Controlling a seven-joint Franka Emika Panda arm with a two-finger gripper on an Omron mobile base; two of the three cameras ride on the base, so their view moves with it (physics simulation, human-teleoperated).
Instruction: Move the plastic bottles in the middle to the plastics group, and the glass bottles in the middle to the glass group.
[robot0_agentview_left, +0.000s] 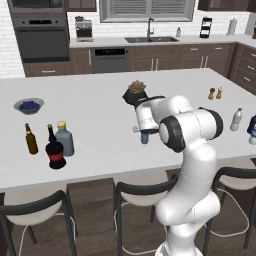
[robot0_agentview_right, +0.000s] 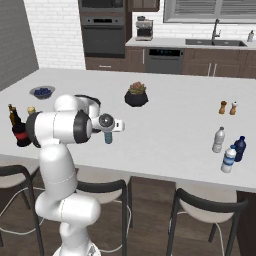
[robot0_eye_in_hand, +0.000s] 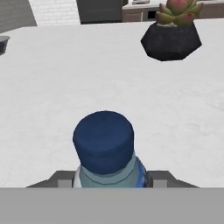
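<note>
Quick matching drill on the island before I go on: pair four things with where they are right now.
Things:
1. blue-capped bottle
2. black bottle with red label
3. potted succulent
4. bowl of blueberries

Places:
A. far left of the counter, alone
B. between the gripper fingers
C. mid-counter, beyond the arm
D. beside the grey-blue flask and brown bottle

Pairs: 1-B, 2-D, 3-C, 4-A

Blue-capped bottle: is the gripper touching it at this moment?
Touching. In the hand view the blue-capped bottle sits between the gripper fingers, whose grey pads press against its shoulders on both sides with no gap.
</note>
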